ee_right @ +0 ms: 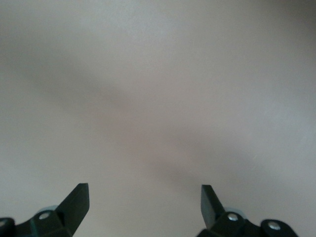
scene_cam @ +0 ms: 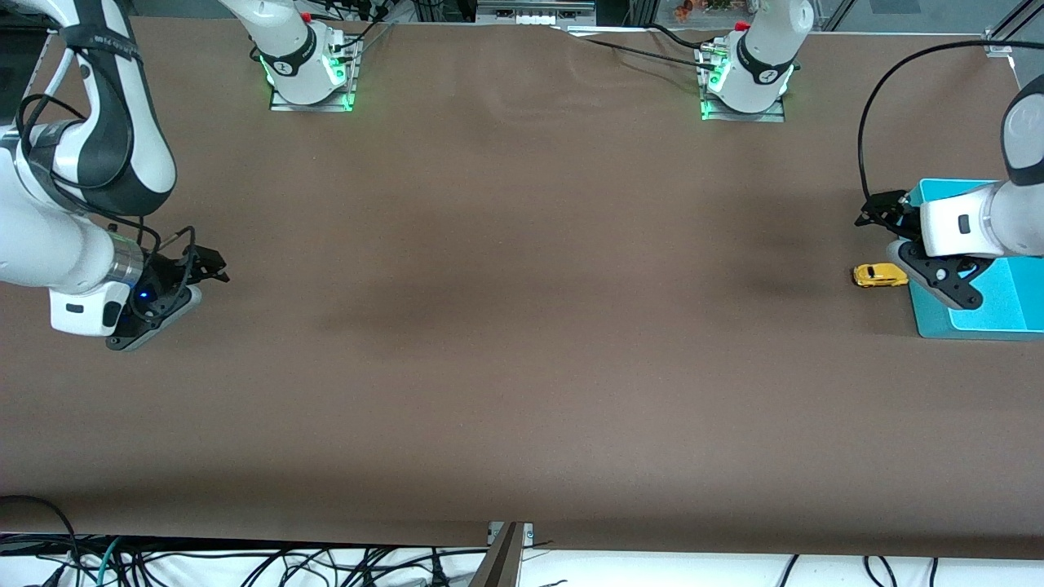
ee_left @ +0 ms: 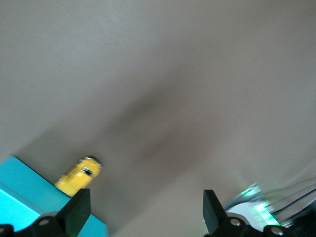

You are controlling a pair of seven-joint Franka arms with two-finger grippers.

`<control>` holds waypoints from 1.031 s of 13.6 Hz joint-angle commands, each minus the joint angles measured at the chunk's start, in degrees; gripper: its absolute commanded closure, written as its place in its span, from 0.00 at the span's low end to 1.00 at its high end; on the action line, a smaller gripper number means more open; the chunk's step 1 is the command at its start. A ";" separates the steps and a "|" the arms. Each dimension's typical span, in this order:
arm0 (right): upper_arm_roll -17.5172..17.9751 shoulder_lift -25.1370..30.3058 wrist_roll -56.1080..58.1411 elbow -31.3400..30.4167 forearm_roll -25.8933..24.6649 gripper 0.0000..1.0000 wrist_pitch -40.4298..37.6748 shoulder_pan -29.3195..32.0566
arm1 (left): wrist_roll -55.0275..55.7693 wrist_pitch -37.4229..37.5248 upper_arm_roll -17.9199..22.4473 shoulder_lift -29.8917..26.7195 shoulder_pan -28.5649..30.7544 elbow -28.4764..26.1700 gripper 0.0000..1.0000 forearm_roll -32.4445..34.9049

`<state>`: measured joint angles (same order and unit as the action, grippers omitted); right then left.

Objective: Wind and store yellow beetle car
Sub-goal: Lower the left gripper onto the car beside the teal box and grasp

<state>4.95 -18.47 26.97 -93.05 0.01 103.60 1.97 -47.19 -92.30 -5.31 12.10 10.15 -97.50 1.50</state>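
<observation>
The yellow beetle car (scene_cam: pixel 879 275) is a tiny toy that sits on the brown table, right beside the teal box (scene_cam: pixel 999 306) at the left arm's end. In the left wrist view the car (ee_left: pixel 79 174) lies against the box's edge (ee_left: pixel 24 195), apart from the near finger. My left gripper (scene_cam: pixel 882 209) hangs open over the table next to the box's corner, close to the car, with nothing between its fingers (ee_left: pixel 146 197). My right gripper (scene_cam: pixel 209 266) moves open over bare table at the right arm's end, and its own view (ee_right: pixel 144 192) shows only tabletop.
The teal box stands at the table's edge on the left arm's end. A black cable (scene_cam: pixel 863 130) loops above it. The two arm bases (scene_cam: pixel 310 73) (scene_cam: pixel 746 77) stand along the table's edge farthest from the front camera. Brown table (scene_cam: pixel 522 326) spreads between the arms.
</observation>
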 commanded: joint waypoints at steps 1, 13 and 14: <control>-0.03 -0.34 -13.13 6.46 -0.01 0.00 -7.51 -1.61 | -14.55 -9.43 -0.49 -0.77 3.47 -8.64 0.00 2.01; -3.46 4.93 -21.00 14.83 -1.41 0.00 -16.93 -2.06 | -37.97 -47.59 -0.49 4.67 14.64 -31.17 0.00 15.27; -3.46 6.94 -20.65 14.40 -1.42 0.00 -16.76 -2.06 | -38.41 -48.14 -0.49 6.16 15.16 -30.92 0.00 17.37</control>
<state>1.43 -15.02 6.87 -78.03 -0.76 87.85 -0.09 -83.63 -137.55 -5.22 16.42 24.06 -127.52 15.65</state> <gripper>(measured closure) 0.000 0.000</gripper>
